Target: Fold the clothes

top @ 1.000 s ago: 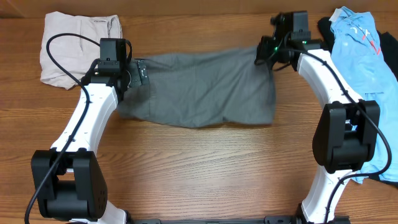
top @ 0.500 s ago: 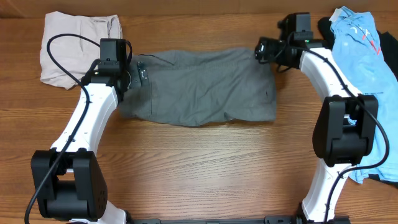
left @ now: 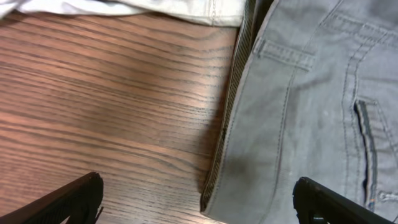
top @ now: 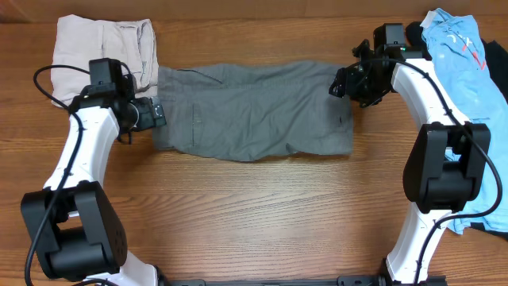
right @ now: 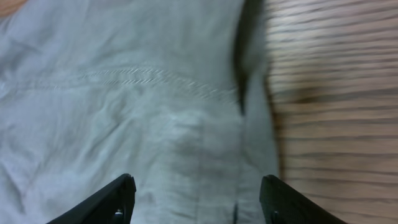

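The grey shorts point(top: 254, 111) lie spread flat across the middle of the table, waistband to the left. My left gripper point(top: 157, 116) hovers at the waistband edge, open. In the left wrist view the left gripper point(left: 199, 205) straddles the ribbed waistband of the shorts point(left: 311, 112), and nothing is pinched. My right gripper point(top: 338, 86) hangs over the upper right end of the shorts, open. Seen from the right wrist, the right gripper point(right: 196, 202) has only loose grey fabric point(right: 155, 112) below it.
A beige garment point(top: 99, 59) lies folded at the back left, close to the left arm. A light blue garment point(top: 468, 87) and black fabric point(top: 484, 226) are heaped along the right edge. Bare wooden table point(top: 254, 214) fills the front.
The right gripper has let go of the shorts' right end and opened. The left arm has drawn back leftward off the shorts to the waistband edge. The shorts now lie flatter.
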